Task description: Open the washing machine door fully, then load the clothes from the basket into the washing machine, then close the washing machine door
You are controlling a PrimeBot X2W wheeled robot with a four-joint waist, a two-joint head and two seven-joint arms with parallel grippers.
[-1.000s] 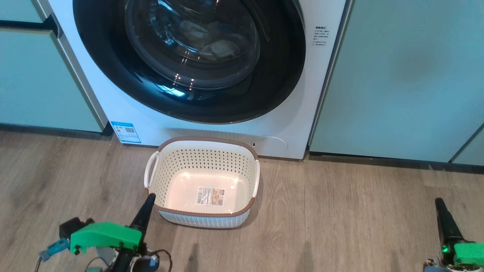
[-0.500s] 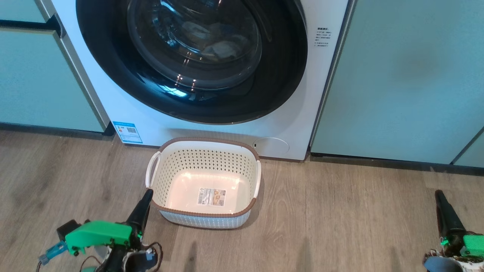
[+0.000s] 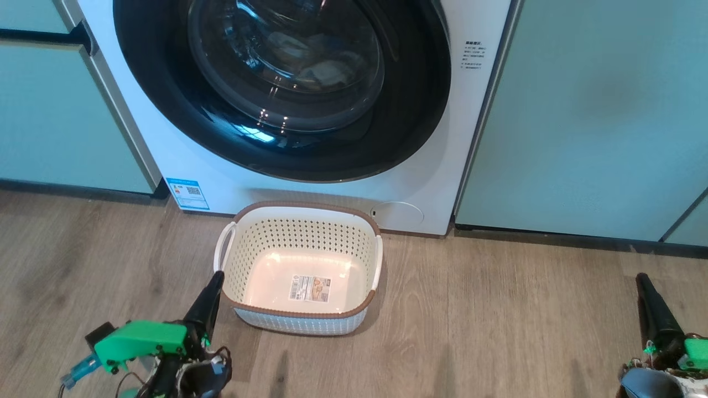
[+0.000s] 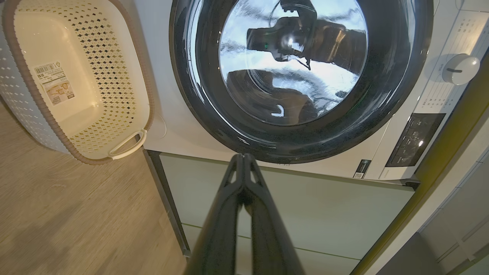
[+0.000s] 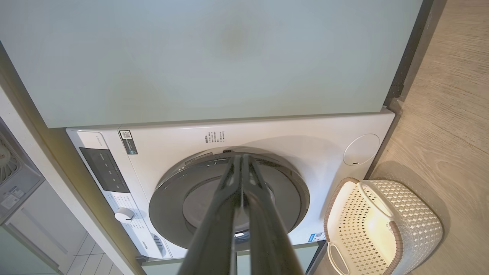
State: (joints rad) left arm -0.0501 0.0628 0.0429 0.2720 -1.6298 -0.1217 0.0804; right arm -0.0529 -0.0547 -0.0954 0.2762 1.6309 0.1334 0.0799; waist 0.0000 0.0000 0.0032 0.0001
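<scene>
1. Two hands, the left hand (image 3: 214, 282) and the right hand (image 3: 643, 282), sit low over the floor (image 3: 498, 309). Each has its fingers (image 4: 229, 214) pressed together on nothing.
2. Change over the last second: the whole head view has drifted slightly, which is a camera move. Both hands' tips now stand a little higher in it. The door (image 3: 420, 110), washer (image 3: 431, 188) and basket (image 3: 304, 205) have not moved.
3. Position: the door lies flush in the washer. The basket stands on the floor just before it, bare inside except for its label (image 3: 308, 288).
4. Reading: loading and closing appear done, and the hands look parked.
5. Hidden: the head view cuts off the door's top and shows no latch, so the catch cannot be confirmed. Reflections veil the glass (image 3: 260, 88). The pale shapes behind it, probably the clothes (image 3: 325, 69), are hard to make out.
</scene>
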